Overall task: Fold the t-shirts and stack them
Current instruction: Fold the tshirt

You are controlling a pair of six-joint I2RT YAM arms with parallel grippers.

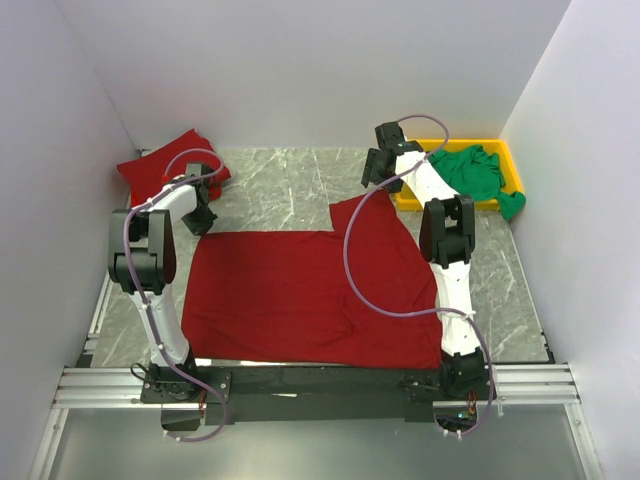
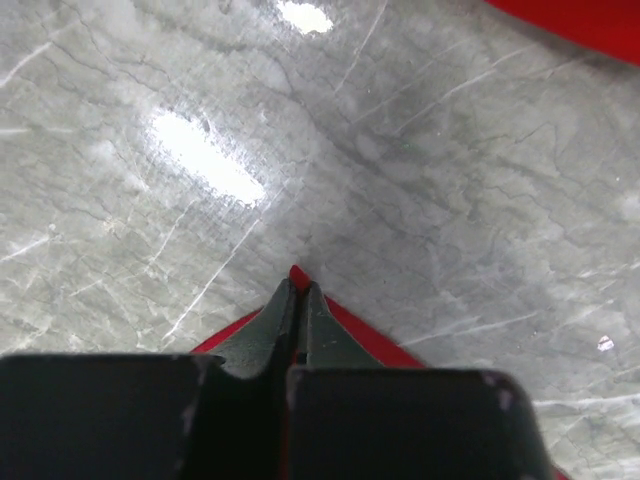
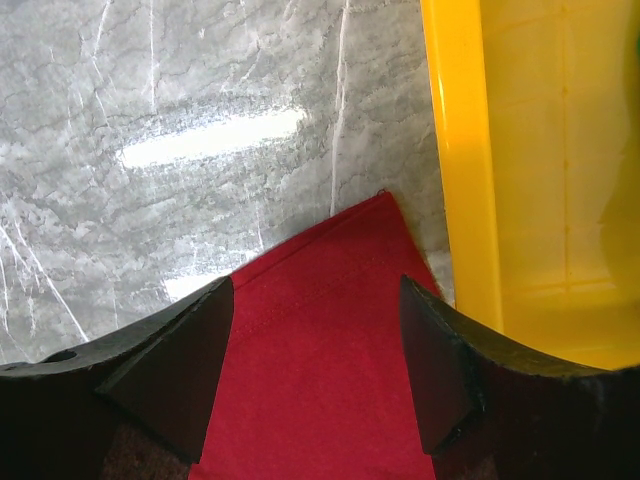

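A dark red t-shirt (image 1: 300,290) lies spread flat across the middle of the table. My left gripper (image 1: 203,212) is at its far left corner. In the left wrist view this gripper (image 2: 298,290) is shut on that corner, and a red tip of cloth (image 2: 297,272) pokes out past the fingers. My right gripper (image 1: 378,178) hovers open over the shirt's far right corner (image 3: 330,330), one finger on each side of the cloth, not touching it. A green t-shirt (image 1: 475,172) lies crumpled in the yellow tray. Another dark red t-shirt (image 1: 160,165) sits bunched at the far left.
The yellow tray (image 1: 505,150) stands at the far right, its rim (image 3: 465,150) just right of my right gripper. White walls close in the table on the left, back and right. Grey marble tabletop (image 2: 420,160) shows beyond the left gripper.
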